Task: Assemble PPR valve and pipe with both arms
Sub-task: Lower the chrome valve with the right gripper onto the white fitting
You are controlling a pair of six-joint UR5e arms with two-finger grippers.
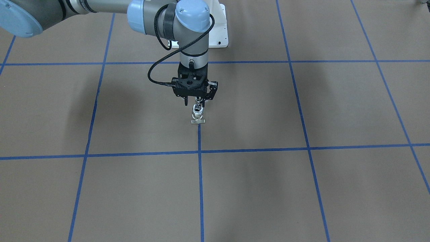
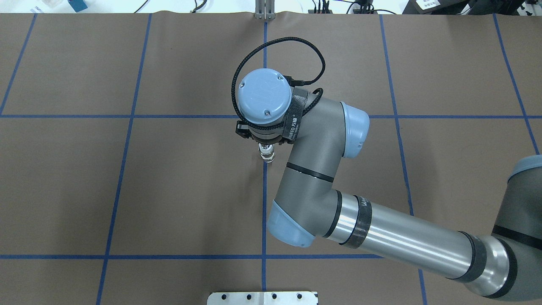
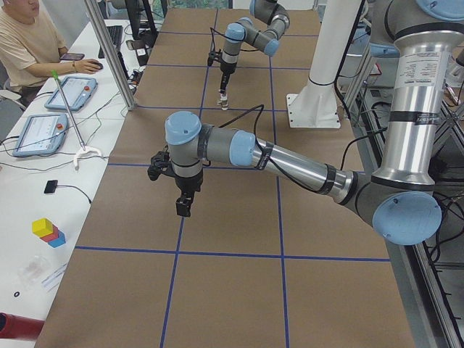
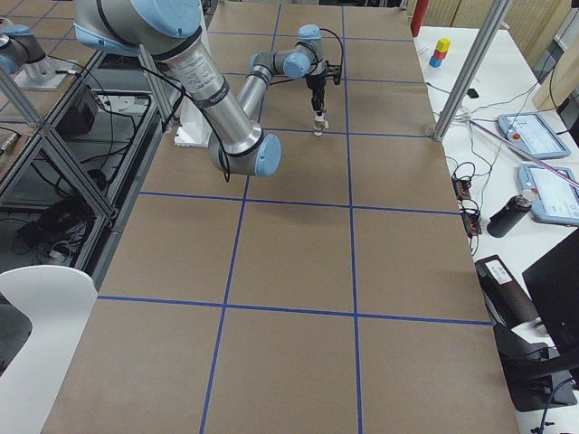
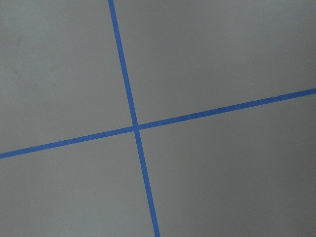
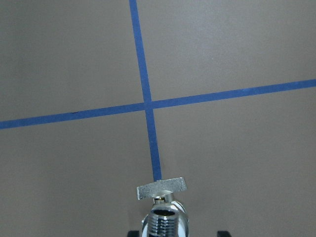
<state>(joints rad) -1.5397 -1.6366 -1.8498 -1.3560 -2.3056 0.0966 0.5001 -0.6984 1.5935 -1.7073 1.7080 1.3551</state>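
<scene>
My right gripper (image 1: pixel 195 103) hangs over the table's middle. Under it one small silver fitting stands upright, its flat pale tab (image 1: pixel 198 121) down on the paper. I take this for the PPR valve (image 1: pixel 198 112). It also shows in the overhead view (image 2: pixel 266 154). The right wrist view shows the tab (image 6: pixel 161 188) and a chrome threaded end (image 6: pixel 163 221) in line above it, perhaps the pipe. I cannot tell where one part ends. The fingers stand apart on either side of its top, with a gap on one side. My left gripper (image 3: pixel 185 208) hovers over bare table; it is empty, but I cannot tell whether it is open or closed.
Brown paper with blue tape lines (image 5: pixel 134 127) covers the table. The white pedestal (image 1: pixel 218 33) stands behind the right arm. An operator (image 3: pixel 29 43), tablets and coloured blocks (image 3: pixel 48 230) are on the side bench beyond the table's edge.
</scene>
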